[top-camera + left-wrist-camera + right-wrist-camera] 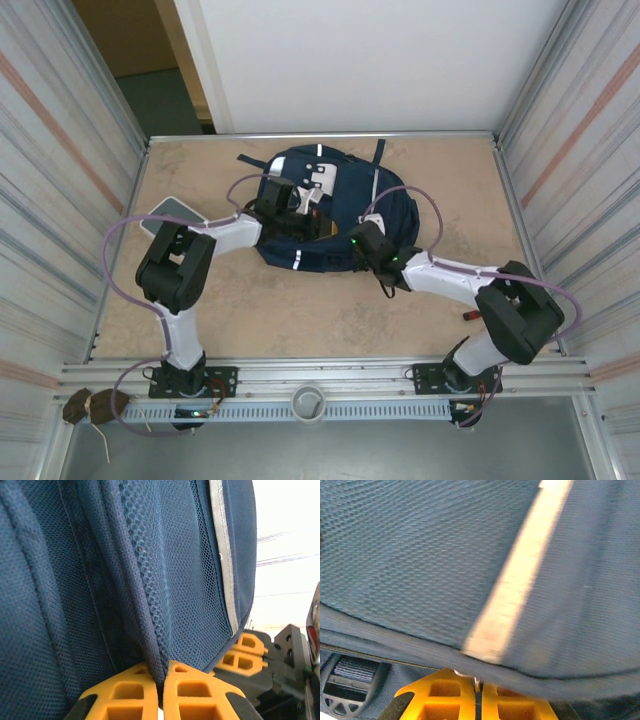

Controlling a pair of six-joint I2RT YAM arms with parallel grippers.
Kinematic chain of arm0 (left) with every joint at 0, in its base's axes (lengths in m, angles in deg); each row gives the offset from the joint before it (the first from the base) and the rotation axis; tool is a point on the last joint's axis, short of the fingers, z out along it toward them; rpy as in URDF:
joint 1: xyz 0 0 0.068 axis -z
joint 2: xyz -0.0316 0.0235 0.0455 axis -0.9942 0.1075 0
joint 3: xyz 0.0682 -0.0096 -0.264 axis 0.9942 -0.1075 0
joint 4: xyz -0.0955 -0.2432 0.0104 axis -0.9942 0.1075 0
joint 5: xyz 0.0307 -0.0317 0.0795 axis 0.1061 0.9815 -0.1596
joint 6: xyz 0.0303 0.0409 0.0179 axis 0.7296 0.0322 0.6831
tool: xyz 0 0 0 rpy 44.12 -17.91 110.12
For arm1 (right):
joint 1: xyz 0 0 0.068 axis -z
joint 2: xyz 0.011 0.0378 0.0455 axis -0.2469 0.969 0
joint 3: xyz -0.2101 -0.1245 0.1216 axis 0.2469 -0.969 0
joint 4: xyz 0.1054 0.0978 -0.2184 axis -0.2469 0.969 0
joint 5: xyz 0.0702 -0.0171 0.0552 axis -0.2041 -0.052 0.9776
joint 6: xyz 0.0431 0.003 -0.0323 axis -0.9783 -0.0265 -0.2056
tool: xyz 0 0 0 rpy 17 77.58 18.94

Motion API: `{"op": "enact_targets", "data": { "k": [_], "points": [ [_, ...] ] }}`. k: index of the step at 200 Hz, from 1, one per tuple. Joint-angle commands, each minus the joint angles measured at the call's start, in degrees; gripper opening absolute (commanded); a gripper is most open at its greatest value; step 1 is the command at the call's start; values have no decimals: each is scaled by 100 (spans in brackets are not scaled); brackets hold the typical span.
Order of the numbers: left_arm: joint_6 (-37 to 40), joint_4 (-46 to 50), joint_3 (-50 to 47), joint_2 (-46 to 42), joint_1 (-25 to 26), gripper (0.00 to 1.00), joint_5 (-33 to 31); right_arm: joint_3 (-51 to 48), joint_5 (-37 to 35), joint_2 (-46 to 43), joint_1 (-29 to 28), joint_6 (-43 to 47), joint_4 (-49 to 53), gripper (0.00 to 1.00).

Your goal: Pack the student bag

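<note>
1. Bag (345, 205) lies flat mid-desk (300, 310), toward the far side, between the two arms.
2. L end effector (162, 677): closed, pinching a piped seam in the bag's mesh fabric, near the bag's middle.
3. R end effector (476, 682): closed on the bag's near edge seam. Small metal bit btwn the tips, poss. a zip pull, too blurred to say.
4. Step in hand, prob.: getting the bag open and held for loading. Both grips are set; nothing seen going in yet.
5. Next move calls for: L anchors the fabric taut while R draws along or away from the seam. Steady pull, no jerk, or the thin seam may slip out.
6. Flat pale item (175, 212) on desk near the bag's left, by L arm. Likely one to pack once the mouth is open.
</note>
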Motion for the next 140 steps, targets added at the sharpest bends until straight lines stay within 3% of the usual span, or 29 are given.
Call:
{"op": "enact_targets", "data": {
  "k": [1,39,66,119,140],
  "points": [
    [380,456,106,-348,-171,0,242,-315,-99,-473,305,263,-20,0],
    [612,696,174,-342,-334,0,281,-665,343,-955,832,527,-40,0],
    [806,929,290,-280,-422,0,251,-764,1062,-1247,1181,791,-90,0],
    [1082,1288,503,-292,-519,0,129,-750,2180,-1571,1286,1063,-90,0],
    [1234,1324,542,-477,-524,14,146,-675,2467,-1598,1283,1079,-69,0]
  ]
}}
